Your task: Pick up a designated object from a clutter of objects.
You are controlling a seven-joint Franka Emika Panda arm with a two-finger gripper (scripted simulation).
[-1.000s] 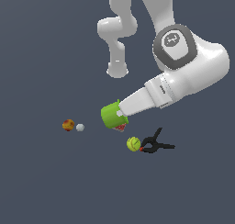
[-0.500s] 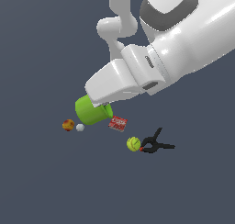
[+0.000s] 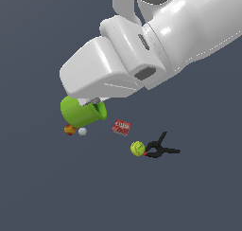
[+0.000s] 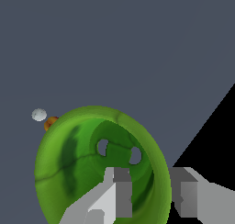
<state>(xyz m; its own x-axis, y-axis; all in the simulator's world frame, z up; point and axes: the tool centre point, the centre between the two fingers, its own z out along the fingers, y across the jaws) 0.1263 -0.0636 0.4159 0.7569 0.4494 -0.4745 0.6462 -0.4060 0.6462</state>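
The lime-green cup [image 3: 81,112] is held by its rim in the gripper [image 4: 149,191], one finger [image 4: 120,191] inside and one outside the wall, above the orange-red ball [image 3: 70,129] and small white ball [image 3: 82,131]. In the exterior view the fingers are largely hidden behind the arm. The red box [image 3: 121,127], tennis ball [image 3: 137,148] and black clamp [image 3: 160,148] are seen lying towards the exterior view's right.

The cup [image 3: 81,111] hangs in the hand [image 3: 93,101] above two balls [image 3: 75,130].
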